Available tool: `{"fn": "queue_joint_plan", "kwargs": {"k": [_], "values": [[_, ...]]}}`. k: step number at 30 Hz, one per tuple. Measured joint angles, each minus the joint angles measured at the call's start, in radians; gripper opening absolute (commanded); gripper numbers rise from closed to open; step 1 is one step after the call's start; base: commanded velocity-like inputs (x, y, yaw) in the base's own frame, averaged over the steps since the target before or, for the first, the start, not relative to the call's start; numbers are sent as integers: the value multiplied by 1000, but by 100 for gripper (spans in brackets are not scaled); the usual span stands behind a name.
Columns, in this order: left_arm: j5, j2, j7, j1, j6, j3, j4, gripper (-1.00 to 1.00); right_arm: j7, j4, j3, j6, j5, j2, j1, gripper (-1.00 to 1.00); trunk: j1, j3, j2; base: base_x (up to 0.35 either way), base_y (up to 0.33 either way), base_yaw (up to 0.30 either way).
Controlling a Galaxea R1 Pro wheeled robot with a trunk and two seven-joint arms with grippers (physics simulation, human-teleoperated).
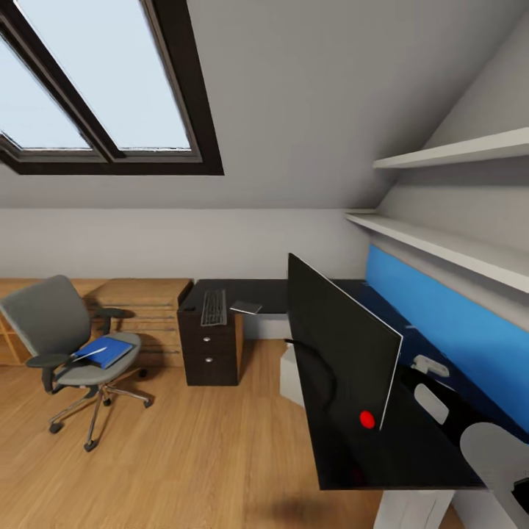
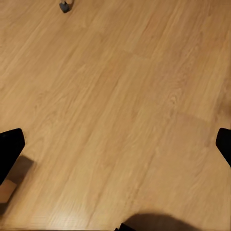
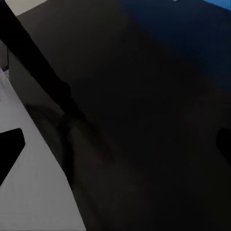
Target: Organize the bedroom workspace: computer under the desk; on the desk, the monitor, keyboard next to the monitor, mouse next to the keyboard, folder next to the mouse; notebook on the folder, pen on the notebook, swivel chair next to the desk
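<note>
Right claw hovers above the desk.

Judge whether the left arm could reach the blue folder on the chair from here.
Probably not: the folder lies on the swivel chair seat across open floor, and the left gripper faces bare floorboards.

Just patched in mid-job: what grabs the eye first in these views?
The wide black monitor stands on the near stretch of the black desk, in front of a bright blue wall panel. Across the wooden floor, the grey swivel chair carries the blue folder on its seat.
</note>
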Motion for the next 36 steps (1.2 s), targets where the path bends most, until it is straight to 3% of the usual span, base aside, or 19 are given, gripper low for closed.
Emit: {"fn": "queue_joint_plan", "kwargs": {"k": [36], "values": [[-2,-4,0,0,-5,0,7,100,-2,1,-1,-31,2,4,1,100,0,0,0,0,0,272]]}}
